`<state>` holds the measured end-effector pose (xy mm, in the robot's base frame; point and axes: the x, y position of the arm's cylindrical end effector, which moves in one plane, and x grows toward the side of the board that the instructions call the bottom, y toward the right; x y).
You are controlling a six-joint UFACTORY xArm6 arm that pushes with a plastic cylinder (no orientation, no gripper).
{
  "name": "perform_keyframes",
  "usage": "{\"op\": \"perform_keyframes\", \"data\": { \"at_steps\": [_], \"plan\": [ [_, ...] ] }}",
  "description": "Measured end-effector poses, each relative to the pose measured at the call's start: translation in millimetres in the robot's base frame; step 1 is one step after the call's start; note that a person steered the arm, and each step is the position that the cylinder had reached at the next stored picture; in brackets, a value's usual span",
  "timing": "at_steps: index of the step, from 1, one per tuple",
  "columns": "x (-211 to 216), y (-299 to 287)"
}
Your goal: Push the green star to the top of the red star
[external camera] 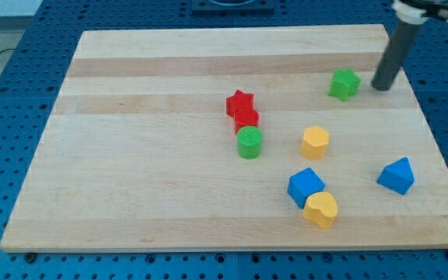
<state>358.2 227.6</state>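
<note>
The green star lies on the wooden board at the view's upper right. The red star lies near the board's middle, to the left of the green star and slightly lower. My tip rests on the board just to the right of the green star, a small gap apart from it. The dark rod rises from the tip toward the view's top right corner.
A red cylinder touches the red star from below, with a green cylinder under it. A yellow block, a blue cube, a yellow heart-like block and a blue block lie at lower right.
</note>
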Motion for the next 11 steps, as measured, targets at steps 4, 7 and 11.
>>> {"op": "perform_keyframes", "data": {
  "at_steps": [4,7,11],
  "plan": [
    [5,-78],
    [29,-92],
    [-1,-179]
  ]
}}
